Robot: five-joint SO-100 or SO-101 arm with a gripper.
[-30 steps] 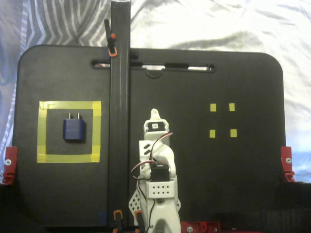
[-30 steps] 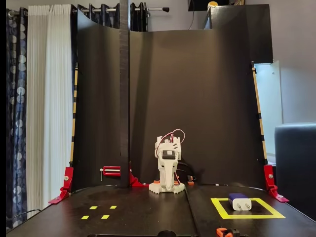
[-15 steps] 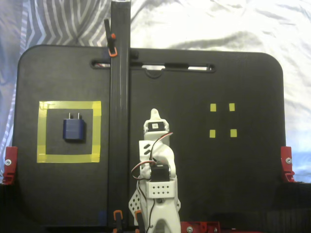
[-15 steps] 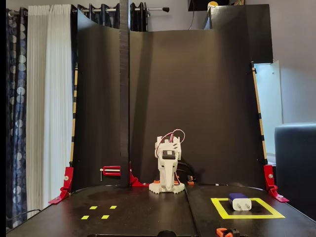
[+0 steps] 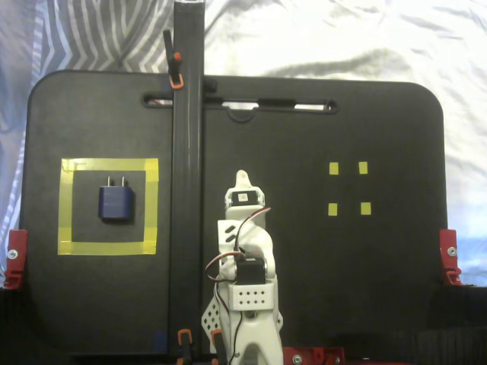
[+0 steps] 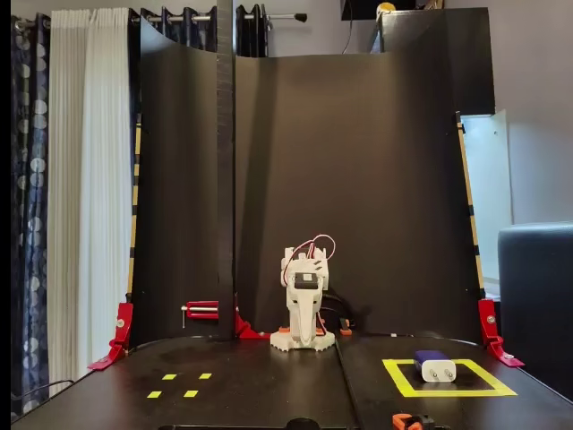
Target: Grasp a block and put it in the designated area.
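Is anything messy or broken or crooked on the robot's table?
Nothing stands out. The small dark blue block with two pale prongs lies flat inside the big yellow tape square, off its edges. The four tiny yellow squares form a tidy grid. The white arm's gripper is folded up, holding nothing.

I seem to work in someone's home: long curtains (image 6: 67, 179) hang behind my black board (image 5: 319, 274), which lies on rumpled bed sheets (image 5: 319, 38).
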